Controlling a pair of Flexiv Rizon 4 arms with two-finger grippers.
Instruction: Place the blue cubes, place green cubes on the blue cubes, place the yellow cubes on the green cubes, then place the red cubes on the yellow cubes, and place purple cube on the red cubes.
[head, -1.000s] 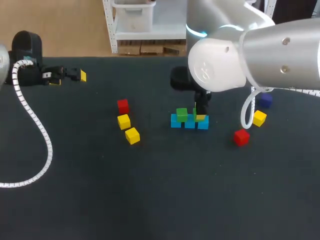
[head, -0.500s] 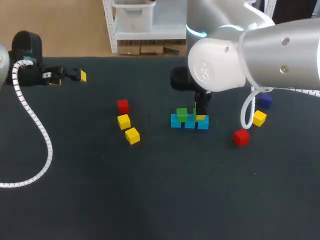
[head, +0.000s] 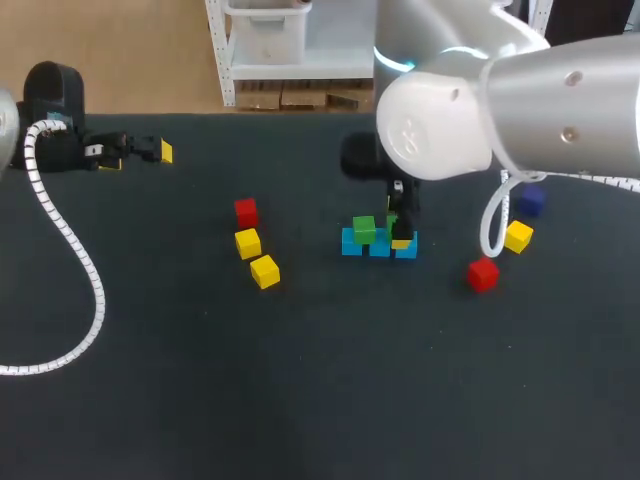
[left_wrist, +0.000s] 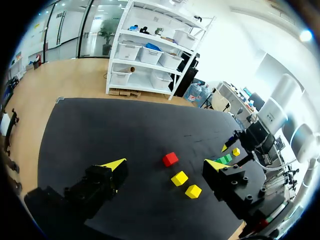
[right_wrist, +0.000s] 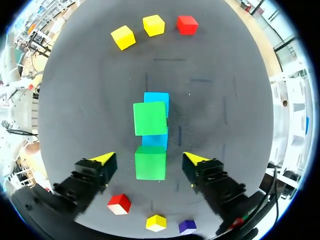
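Right claw (head: 398, 228), head view: it has opened wider where it sat a moment earlier. This leaves the second green cube (head: 393, 223) under it on the row of blue cubes (head: 352, 243). The first green cube (head: 364, 230) sits just beside the claw on the same row. Both greens now appear placed, so a yellow cube is judged the next pick. Count: three blue, two green, three yellow cubes (head: 248, 242), two red cubes (head: 483, 274), one purple cube (head: 531, 200). Two yellows and a red lie well off to one side of the claw; the other red, yellow and purple lie nearer on its other side. Left claw (head: 138, 153) rests far off by the edge of the table (head: 300, 400).

Left wrist view: left claw (left_wrist: 165, 165) is spread wide and holds nothing; one red and two yellows lie ahead of it.

Right wrist view: right claw (right_wrist: 149, 159) is open and holds nothing. Its fingers (right_wrist: 102, 159) flank the second green cube (right_wrist: 150, 163) without touching it. The first green cube is just ahead. Only two blues show beneath; the third is hidden.
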